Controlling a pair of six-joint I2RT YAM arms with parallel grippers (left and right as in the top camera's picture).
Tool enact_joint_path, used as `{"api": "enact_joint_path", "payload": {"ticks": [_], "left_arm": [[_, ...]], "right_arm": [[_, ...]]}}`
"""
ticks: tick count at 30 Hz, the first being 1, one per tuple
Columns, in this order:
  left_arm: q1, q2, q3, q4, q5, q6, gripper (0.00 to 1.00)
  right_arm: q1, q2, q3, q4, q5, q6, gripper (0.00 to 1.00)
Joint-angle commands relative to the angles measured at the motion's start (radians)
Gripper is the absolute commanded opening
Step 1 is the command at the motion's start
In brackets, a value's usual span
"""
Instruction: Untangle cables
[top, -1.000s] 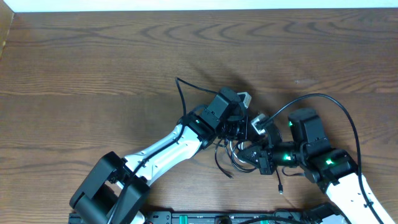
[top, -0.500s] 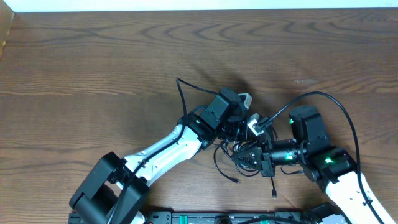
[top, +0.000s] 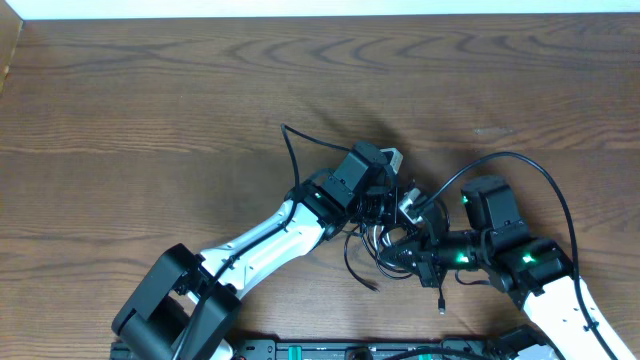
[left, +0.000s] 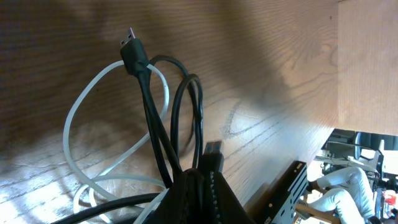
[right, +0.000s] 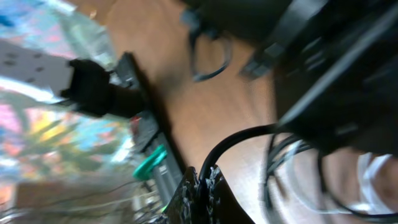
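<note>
Left wrist: left gripper (left: 198, 174) clamped on black cables (left: 151, 124), white cable (left: 69, 134) looping beside. Right wrist: right gripper (right: 202, 182) pinched shut on 1 black strand. Overhead: tangle between both, above table (top: 150, 100). Judgement: light, limp, slick; grasp near plug (left: 132, 53).

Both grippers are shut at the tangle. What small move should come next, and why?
Probably draw the right gripper slowly away from the left gripper. Each seems to pinch black cables, and the white cable loops across them, so gentle separation may loosen them.
</note>
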Motion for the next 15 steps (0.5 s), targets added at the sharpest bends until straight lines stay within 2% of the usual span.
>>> {"api": "enact_joint_path", "payload": {"ticks": [1, 10, 13, 15], "left_arm": [[-0.001, 0.002, 0.014, -0.008, -0.006, -0.006, 0.08], [0.0, 0.002, 0.014, -0.011, -0.006, -0.006, 0.08], [0.0, 0.002, 0.014, -0.011, -0.006, -0.005, 0.08], [0.0, 0.002, 0.014, -0.011, -0.006, -0.005, 0.08]], "right_arm": [[0.007, -0.011, 0.012, 0.049, 0.086, -0.029, 0.01], [0.007, -0.011, 0.012, 0.195, -0.233, -0.031, 0.01], [0.007, -0.012, 0.012, 0.217, -0.4, -0.097, 0.01], [0.007, -0.011, 0.012, 0.209, -0.429, -0.113, 0.01]]}}
